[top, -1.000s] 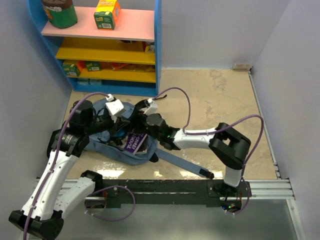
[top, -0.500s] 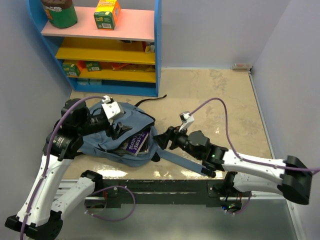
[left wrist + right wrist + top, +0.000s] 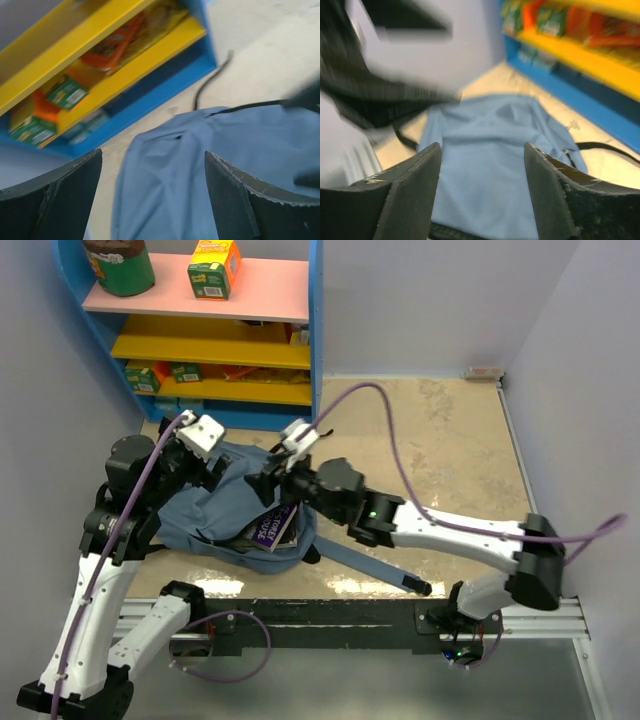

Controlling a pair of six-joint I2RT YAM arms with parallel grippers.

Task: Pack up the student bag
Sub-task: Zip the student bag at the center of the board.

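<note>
The top camera looks steeply down from the near side. Each wrist camera faces forward between its fingers (image 3: 55,200), close over the student bag (image 3: 215,510), which all views share.

Robot lab cell: plain walls (image 3: 420,300), marble-look tabletop (image 3: 440,440), bright shelf (image 3: 260,302) stocked with boxes (image 3: 215,268).

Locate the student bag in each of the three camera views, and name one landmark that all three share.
Top external: the student bag lies left of centre.
Left wrist: the student bag fills the lower middle and right.
Right wrist: the student bag fills the centre.
Shared landmark: the blue and yellow shelf unit, beyond the bag in every view.
</note>
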